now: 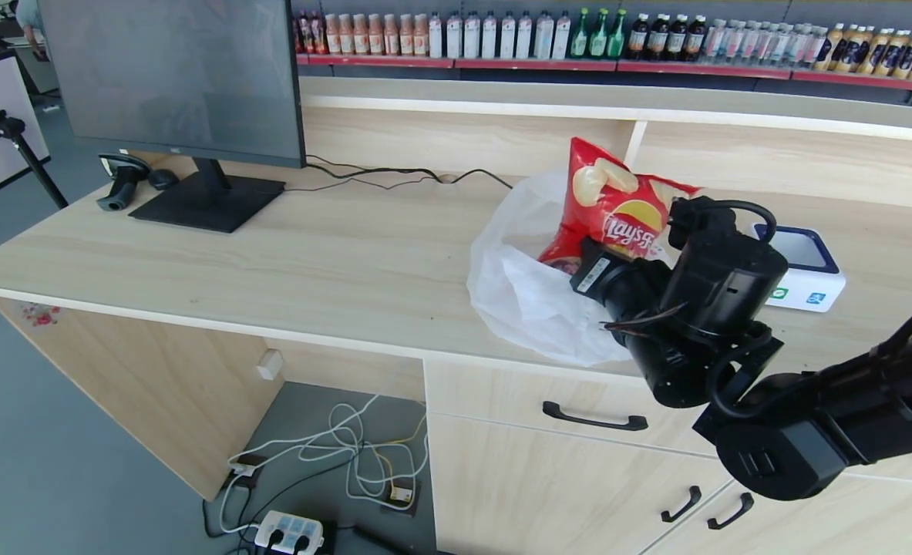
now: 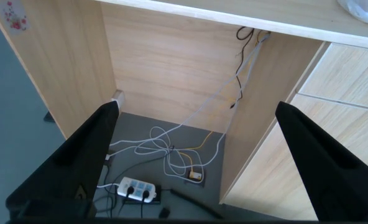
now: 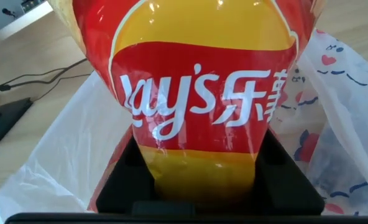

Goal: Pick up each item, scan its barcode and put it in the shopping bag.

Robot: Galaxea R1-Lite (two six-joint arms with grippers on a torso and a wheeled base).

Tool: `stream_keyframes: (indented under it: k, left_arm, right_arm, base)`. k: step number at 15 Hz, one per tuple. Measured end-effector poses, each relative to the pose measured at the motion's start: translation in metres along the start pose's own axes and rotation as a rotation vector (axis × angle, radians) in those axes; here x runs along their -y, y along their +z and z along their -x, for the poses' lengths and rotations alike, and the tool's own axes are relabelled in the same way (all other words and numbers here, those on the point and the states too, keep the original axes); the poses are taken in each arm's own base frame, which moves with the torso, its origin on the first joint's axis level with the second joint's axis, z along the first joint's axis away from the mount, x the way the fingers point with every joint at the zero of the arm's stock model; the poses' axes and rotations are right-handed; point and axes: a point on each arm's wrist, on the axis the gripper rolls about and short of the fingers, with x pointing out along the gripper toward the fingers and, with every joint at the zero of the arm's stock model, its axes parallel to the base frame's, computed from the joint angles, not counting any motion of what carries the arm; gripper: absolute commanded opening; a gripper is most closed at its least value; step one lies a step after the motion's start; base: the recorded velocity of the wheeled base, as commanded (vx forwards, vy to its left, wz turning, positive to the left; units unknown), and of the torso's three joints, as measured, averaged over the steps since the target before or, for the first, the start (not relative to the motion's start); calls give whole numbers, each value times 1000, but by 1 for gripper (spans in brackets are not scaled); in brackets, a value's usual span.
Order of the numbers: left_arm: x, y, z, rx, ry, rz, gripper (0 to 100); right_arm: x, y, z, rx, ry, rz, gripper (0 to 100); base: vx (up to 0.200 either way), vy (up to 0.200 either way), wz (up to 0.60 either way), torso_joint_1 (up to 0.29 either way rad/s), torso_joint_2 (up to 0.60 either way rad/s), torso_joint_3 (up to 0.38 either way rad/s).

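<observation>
Right claw (image 1: pixel 588 271) is clenched on the chips (image 1: pixel 616 206), gripping the packet by its lower end and holding it upright over the open mouth of the bag (image 1: pixel 529 301) on the counter (image 1: pixel 332 254). From the right wrist the black fingers (image 3: pixel 117 177) pinch both sides of the packet; its top is cut off, and its bottom edge is hidden behind the claw, so I cannot tell whether it touches the bag's floor. The barcode is not readable from here. Just to the right sits the white scanner (image 1: pixel 802 274), partly hidden by the arm. Down low, the left claw (image 2: pixel 197 107) hangs released, fingers spread wide, facing the cables (image 2: pixel 171 149) under the counter. The monitor (image 1: pixel 174 77) stands far left.
</observation>
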Motion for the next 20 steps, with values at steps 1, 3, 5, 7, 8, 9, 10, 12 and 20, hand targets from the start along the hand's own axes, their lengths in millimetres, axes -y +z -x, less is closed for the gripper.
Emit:
stream_keyframes:
  k: [1,3,5,7,8,9,10,12,20]
  left_arm:
    - [0,0,0,0,0,0,100]
    - [0,0,0,0,1,0,100]
    - [0,0,0,0,1,2,100]
    - [0,0,0,-1,1,1,100]
    - [0,0,0,-1,1,1,100]
    - [0,0,0,-1,1,1,100]
    - [0,0,0,-1,1,2,100]
    - [0,0,0,-1,1,2,100]
    - [0,0,0,-1,1,2,100]
  right_arm:
    - [1,-3,0,-7,-1,5,0]
    - [-1,-9,2,-24,4,15,0]
    - [0,-13,2,-33,3,22,0]
    - [0,-17,1,-41,5,43,0]
    - [0,-18,1,-43,7,46,100]
    - [1,-20,2,-46,21,55,100]
    - [1,-24,5,-58,45,71,100]
    - [2,-30,9,-76,67,87,100]
    - [9,-22,4,-47,57,75,100]
  base:
    - [0,0,0,0,0,0]
    - [0,0,0,0,0,0]
    - [0,0,0,0,0,0]
    - [0,0,0,0,0,0]
    - [0,0,0,0,0,0]
    - [0,0,0,0,0,0]
    - [0,0,0,0,0,0]
    - [0,0,0,0,0,0]
    - [0,0,0,0,0,0]
